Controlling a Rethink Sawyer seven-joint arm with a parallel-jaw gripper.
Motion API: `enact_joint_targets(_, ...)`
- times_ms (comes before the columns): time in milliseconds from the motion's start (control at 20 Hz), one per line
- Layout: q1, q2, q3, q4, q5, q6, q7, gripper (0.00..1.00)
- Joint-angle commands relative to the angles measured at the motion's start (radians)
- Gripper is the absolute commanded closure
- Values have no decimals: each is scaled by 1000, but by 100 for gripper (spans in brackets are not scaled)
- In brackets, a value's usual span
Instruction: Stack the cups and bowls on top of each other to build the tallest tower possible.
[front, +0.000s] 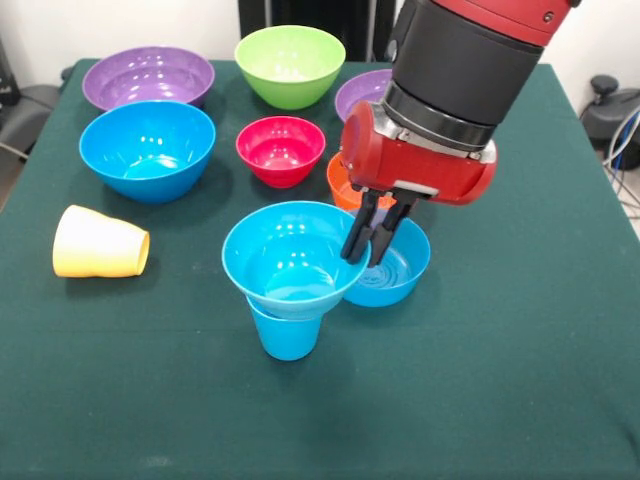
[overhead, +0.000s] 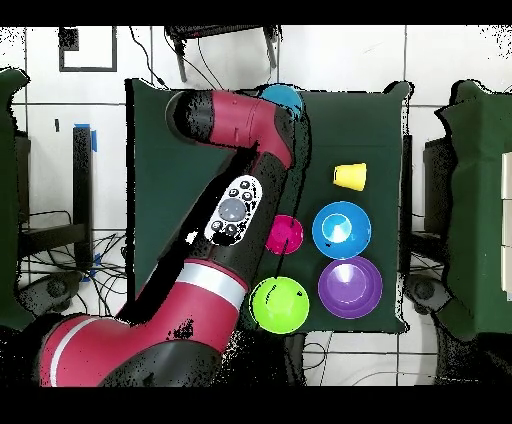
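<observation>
Bowls crowd the green tabletop (front: 520, 380). The tower (front: 288, 275), a sky-blue cup (front: 287, 335) with a blue bowl seated in its mouth, stands near the front. Just behind it the tool (front: 375, 238) hangs with its dark fingers close together, tips pinching the right rim of the tower's bowl; another small blue bowl (front: 395, 275) sits behind. An orange bowl (front: 338, 185) is mostly hidden behind the arm. Further back sit a pink-red bowl (front: 280, 150), large blue bowl (front: 147, 150), lime bowl (front: 290, 65) and two purple bowls (front: 148, 78). The yellow cup (front: 100, 243) lies on its side, well apart.
</observation>
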Motion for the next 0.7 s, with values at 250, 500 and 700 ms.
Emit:
enact_joint_targets(250,-15,55,34,42,-101,24,114,100)
enact_joint_targets(500,-15,63,25,36,-100,25,114,100)
enact_joint_targets(700,-14,78,23,13,-86,36,131,100)
